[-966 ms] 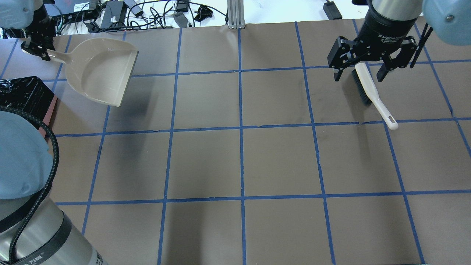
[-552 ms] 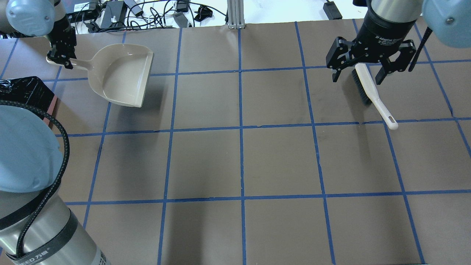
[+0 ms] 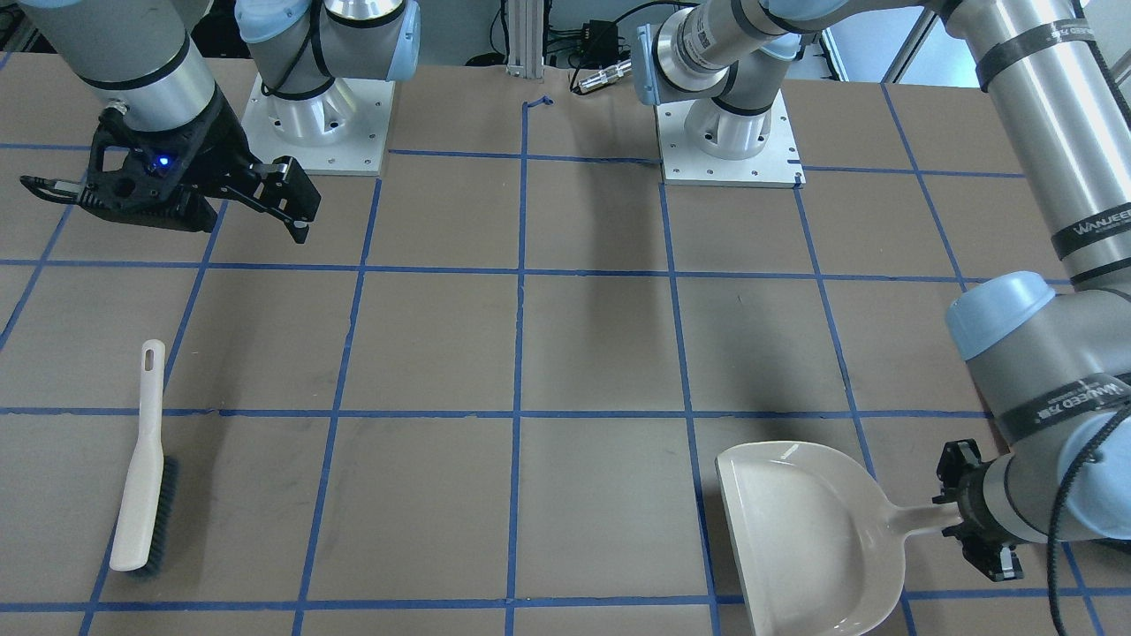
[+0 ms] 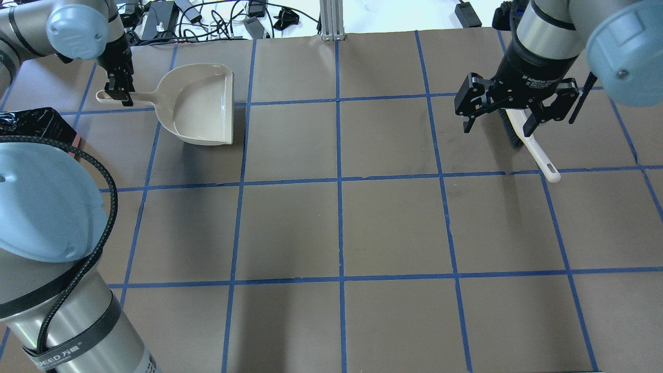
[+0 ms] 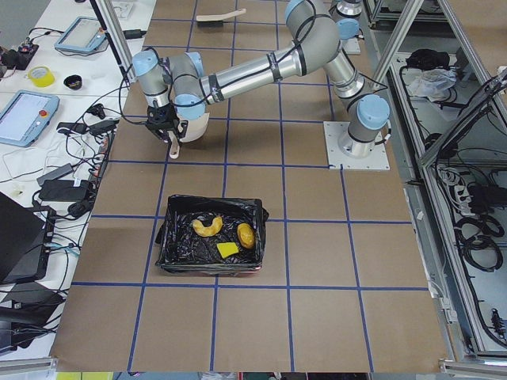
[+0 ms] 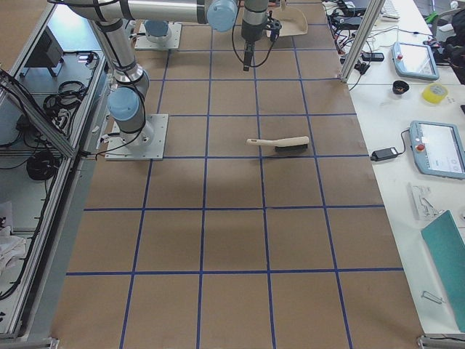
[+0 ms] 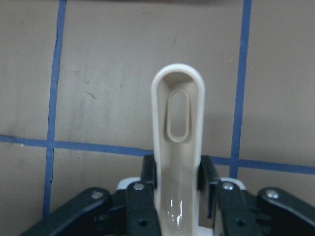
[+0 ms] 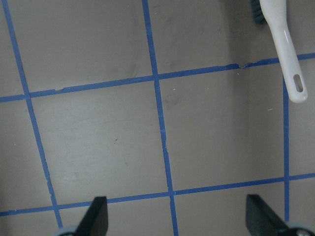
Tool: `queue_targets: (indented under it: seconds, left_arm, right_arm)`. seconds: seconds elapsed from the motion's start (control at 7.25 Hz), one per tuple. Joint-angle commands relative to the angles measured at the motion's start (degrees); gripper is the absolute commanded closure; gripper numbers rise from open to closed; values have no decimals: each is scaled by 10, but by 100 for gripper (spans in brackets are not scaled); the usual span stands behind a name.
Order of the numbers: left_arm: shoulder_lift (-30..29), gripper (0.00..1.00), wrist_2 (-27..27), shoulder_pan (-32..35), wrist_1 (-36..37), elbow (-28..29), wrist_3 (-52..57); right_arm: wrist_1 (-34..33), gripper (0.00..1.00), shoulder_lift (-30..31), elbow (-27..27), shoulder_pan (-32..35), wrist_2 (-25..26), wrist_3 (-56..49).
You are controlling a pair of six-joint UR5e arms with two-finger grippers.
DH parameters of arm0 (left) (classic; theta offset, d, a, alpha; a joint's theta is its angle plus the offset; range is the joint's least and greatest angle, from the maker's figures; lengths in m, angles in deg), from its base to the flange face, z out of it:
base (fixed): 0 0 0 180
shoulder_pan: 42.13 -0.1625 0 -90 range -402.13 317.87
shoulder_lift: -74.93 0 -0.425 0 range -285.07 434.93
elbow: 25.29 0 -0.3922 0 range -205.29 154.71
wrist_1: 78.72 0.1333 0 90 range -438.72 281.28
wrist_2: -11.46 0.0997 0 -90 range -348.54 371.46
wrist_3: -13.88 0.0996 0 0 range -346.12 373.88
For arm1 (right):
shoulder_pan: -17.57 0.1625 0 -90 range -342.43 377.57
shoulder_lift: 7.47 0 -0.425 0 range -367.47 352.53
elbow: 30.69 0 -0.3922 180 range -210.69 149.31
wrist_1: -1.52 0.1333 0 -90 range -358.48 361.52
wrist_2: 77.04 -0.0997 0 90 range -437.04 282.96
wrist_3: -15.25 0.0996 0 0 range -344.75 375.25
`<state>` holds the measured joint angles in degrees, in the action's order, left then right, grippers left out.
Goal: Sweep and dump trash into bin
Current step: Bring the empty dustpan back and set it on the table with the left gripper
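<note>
The bin [image 5: 169, 237], pink and lined with a black bag, holds the trash: a pale crescent [image 5: 207, 227], a yellow-orange oval [image 5: 246, 234] and a small yellow chunk [image 5: 228, 250]. Its corner shows at the left edge of the overhead view [image 4: 31, 124]. My left gripper [image 4: 118, 89] is shut on the handle [image 7: 177, 123] of the beige dustpan [image 4: 204, 106], which is empty and also shows in the front view [image 3: 804, 539]. My right gripper [image 4: 498, 123] is open and empty above the white brush [image 4: 539, 154] lying on the table.
The brush also shows in the front view [image 3: 141, 468] and the right wrist view [image 8: 285, 39]. Cables and power bricks [image 4: 160, 18] lie past the table's far edge. A metal post [image 4: 329, 18] stands at the far middle. Blue tape lines grid the brown table.
My left arm has carried the dustpan rightwards and turned it so its mouth faces right. My right gripper has shifted slightly, staying open over the brush.
</note>
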<state>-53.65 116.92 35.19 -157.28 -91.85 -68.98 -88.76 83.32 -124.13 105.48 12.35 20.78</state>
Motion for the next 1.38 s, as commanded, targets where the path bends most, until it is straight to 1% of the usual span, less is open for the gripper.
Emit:
queue_targets:
  seconds: [0.0,0.14,0.28,0.41,0.55,0.83,0.97,1.24]
  left_arm:
    - [-2,100,7,16,9,-33,-5]
    - [3,100,12,23,9,-49,-2]
    - [15,100,34,33,10,-66,16]
    - [26,100,34,38,10,-76,19]
    - [32,100,35,38,11,-87,27]
    - [26,100,36,37,49,-91,32]
    - [22,100,36,37,53,-91,31]
    - [25,100,35,37,54,-101,26]
  right_arm:
    - [-23,0,8,-6,1,0,6]
    - [-29,0,9,-5,1,-1,9]
    - [-42,0,8,1,1,-1,18]
    - [-34,0,8,17,1,-1,17]
    - [-11,0,8,28,1,0,18]
    - [-3,0,9,39,1,-3,19]
    - [-2,0,8,39,4,-11,18]
    - [-2,0,7,39,8,-11,19]
